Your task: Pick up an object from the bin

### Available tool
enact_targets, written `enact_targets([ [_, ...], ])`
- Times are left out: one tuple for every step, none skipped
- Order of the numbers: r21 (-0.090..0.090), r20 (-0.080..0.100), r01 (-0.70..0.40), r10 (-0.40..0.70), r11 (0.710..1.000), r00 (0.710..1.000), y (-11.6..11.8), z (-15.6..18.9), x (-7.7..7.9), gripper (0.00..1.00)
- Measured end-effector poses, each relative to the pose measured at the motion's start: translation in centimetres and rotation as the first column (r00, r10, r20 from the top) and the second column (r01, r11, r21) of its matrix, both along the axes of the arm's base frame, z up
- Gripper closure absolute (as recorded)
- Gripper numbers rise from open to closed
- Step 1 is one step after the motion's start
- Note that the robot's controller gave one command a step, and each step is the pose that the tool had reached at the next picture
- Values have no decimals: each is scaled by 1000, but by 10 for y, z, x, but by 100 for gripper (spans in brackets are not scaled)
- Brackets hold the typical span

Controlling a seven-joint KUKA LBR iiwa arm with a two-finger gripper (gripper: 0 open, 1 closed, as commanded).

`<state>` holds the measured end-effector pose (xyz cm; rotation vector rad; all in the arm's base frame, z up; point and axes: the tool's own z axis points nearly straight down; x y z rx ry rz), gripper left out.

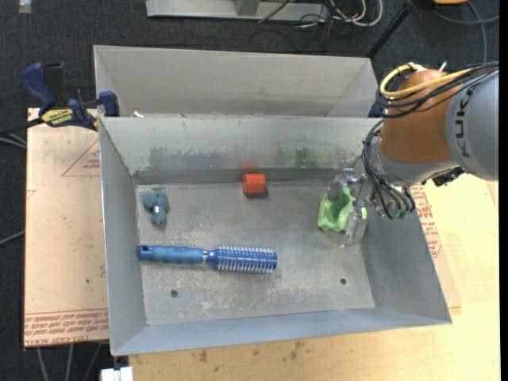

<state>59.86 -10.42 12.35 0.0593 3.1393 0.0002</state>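
Hanging low at the right side of the bin [238, 145], the gripper [355, 213] meets a crumpled green thing [333, 211] on its left, but whether it is apart or clamped on it I cannot tell, so lifting out seems not yet done.

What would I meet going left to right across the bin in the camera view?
Small blue-grey thing → orange block → green crumpled thing → gripper, close against the green thing's right side. The blue hairbrush is left out: it stretches across below the first two.
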Motion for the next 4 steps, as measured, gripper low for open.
enact_targets([
  [1,0,-115,115,993,993,-27,-33,-16,0],
  [8,6,-126,126,992,992,-39,-44,39,0],
  [5,14,-125,125,992,992,-39,-43,39,100],
  [-4,10,-129,129,992,992,-48,100,26,100],
])
